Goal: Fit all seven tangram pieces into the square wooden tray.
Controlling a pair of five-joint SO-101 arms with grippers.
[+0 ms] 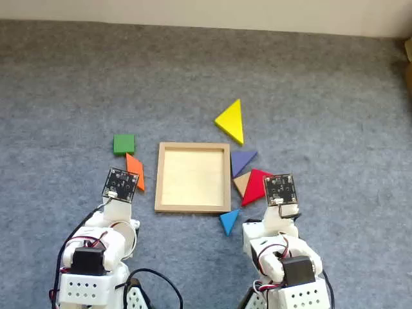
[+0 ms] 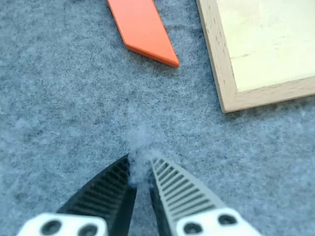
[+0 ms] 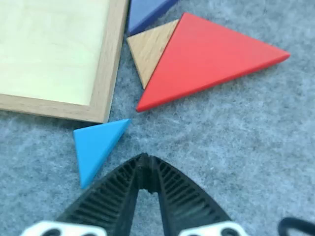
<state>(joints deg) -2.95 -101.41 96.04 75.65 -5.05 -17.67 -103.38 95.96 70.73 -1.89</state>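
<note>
- Tray (image 1: 193, 177) of pale wood, square, lies flat on the grey felt (image 1: 309, 96) between the two arms; all seven pieces lie outside it.
- Left gripper (image 2: 141, 162) hangs low over the felt near the tray's near left corner. Its pincer is closed, or very nearly so, with the tips almost touching and nothing between them.
- Right gripper (image 3: 146, 158) hangs over the felt off the tray's near right corner. Its pincer is closed, tips meeting, and it grips nothing.
- Orange parallelogram (image 1: 135, 171) lies left of the tray, apart from its rim and ahead of the left gripper.
- Green square (image 1: 123, 143) sits just beyond the orange parallelogram's far end; whether they touch I cannot tell.
- Yellow triangle (image 1: 232, 121) lies beyond the tray's far right corner, apart from it.
- Purple triangle (image 1: 241, 161) lies just beside the tray's right rim.
- Wood-coloured triangle (image 1: 242, 185) sits between that rim and the red triangle (image 1: 255, 187), its edge against the red one.
- Blue triangle (image 1: 228, 221) lies just off the tray's near right corner, close to the right gripper's tips but apart from them.
</note>
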